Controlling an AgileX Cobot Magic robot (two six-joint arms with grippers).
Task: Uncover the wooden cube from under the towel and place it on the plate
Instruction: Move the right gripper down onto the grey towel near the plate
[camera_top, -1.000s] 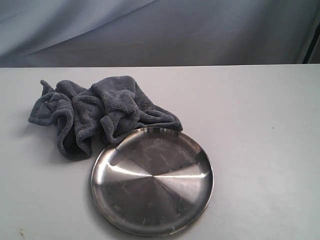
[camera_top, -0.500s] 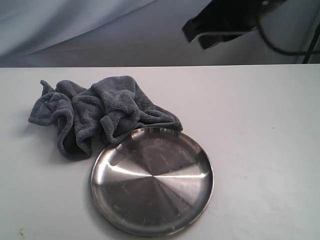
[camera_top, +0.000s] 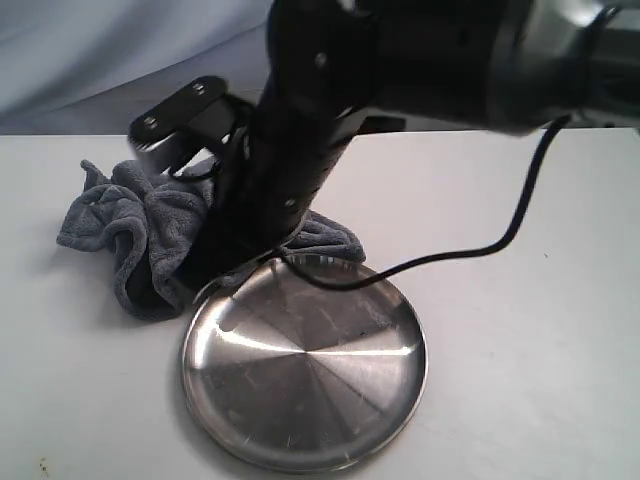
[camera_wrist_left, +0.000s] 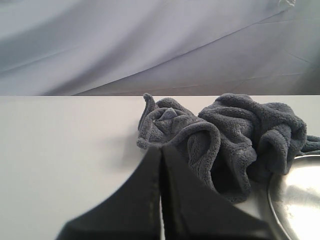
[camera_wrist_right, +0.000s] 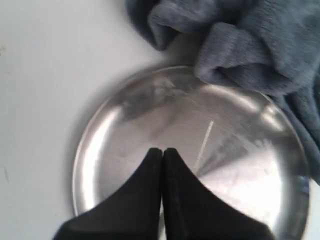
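The dark grey-blue towel (camera_top: 110, 215) lies crumpled at the plate's far-left rim, and the wooden cube is hidden. Empty and shiny, the steel plate (camera_top: 300, 400) sits in front of the towel. My right arm reaches in from the upper right, and its gripper (camera_top: 197, 280) comes down by the towel's near edge. In the right wrist view that gripper (camera_wrist_right: 161, 150) is shut and empty over the plate (camera_wrist_right: 230, 165), with the towel (camera_wrist_right: 250, 45) beyond. My left gripper (camera_wrist_left: 161, 149) is shut and empty, well above the table, well back from the towel (camera_wrist_left: 225, 130).
The white table (camera_top: 530, 300) stretches wide to the right of the plate. A black cable (camera_top: 500, 245) from the right arm hangs above the table. A grey-blue cloth backdrop (camera_top: 100, 60) closes off the far side.
The right arm has swung in from the upper right and down across the view to the towel and plate. Towel and plate have not moved.
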